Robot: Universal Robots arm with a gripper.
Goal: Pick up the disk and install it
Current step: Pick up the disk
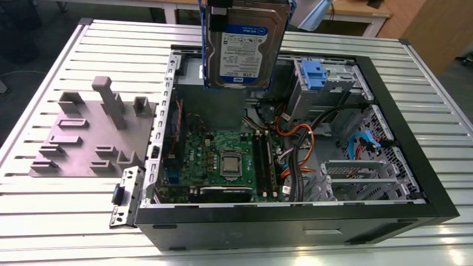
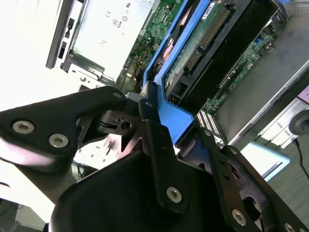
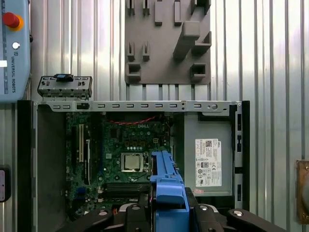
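The disk point(image 1: 242, 47), a silver-grey drive with a white-and-blue label in a blue carrier frame, hangs upright above the rear of the open computer case point(image 1: 414, 166). My gripper point(image 1: 221, 6) grips it from above, at the exterior view's upper edge. In the second wrist view the black fingers point(image 2: 150, 121) clamp the blue carrier point(image 2: 171, 118) of the disk point(image 2: 203, 46). In the first wrist view the gripper point(image 3: 169, 209) is shut on the carrier point(image 3: 166, 186) over the motherboard point(image 3: 120, 159).
The case lies on its side on a slatted metal table point(image 1: 74, 205). Inside are a grey metal box point(image 3: 207, 159), cables point(image 1: 296, 149) and a drive bay with a blue latch point(image 1: 314, 75). A grey fixture plate point(image 1: 92, 136) lies at the exterior view's left.
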